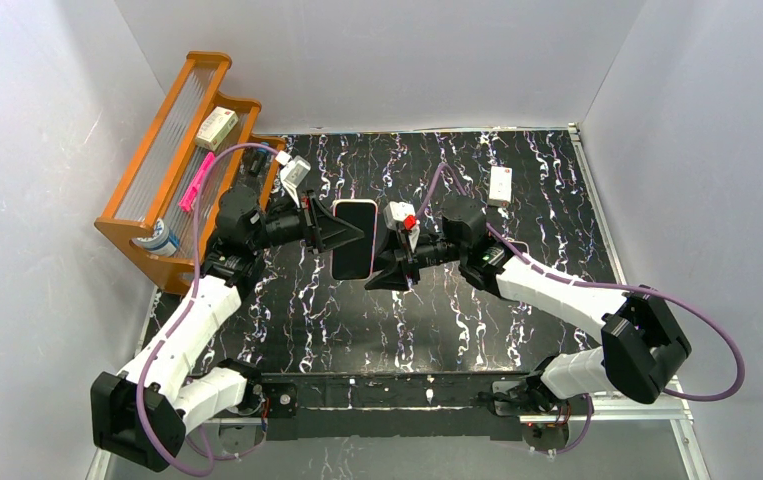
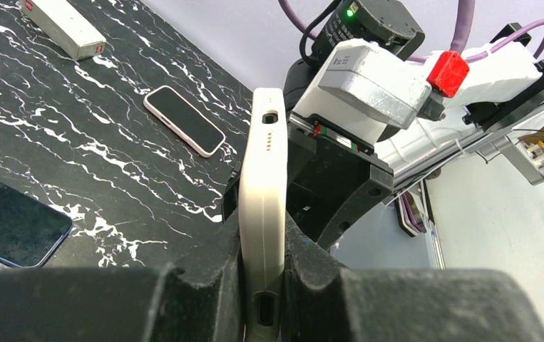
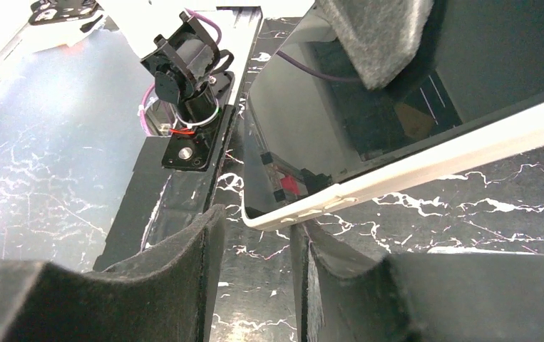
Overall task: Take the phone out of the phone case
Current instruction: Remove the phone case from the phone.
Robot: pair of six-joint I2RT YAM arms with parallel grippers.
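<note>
The phone in its pale cream case [image 1: 353, 240] is held above the black marbled table, screen up in the top view. My left gripper [image 1: 338, 234] is shut on its left side. In the left wrist view the case [image 2: 263, 185] stands edge-on, pinched between my fingers [image 2: 263, 246]. My right gripper [image 1: 389, 268] is at the phone's right edge, open. In the right wrist view the case's corner [image 3: 304, 206] hangs just above the gap between my fingers [image 3: 258, 224] and rests against the right fingertip [image 3: 326, 242]. The glossy screen [image 3: 311, 128] faces that camera.
An orange wooden rack [image 1: 172, 165] with small items stands at the back left. A white box [image 1: 500, 185] lies at the back right. A second pink-cased phone [image 2: 185, 120] and a dark phone [image 2: 12, 226] lie on the table.
</note>
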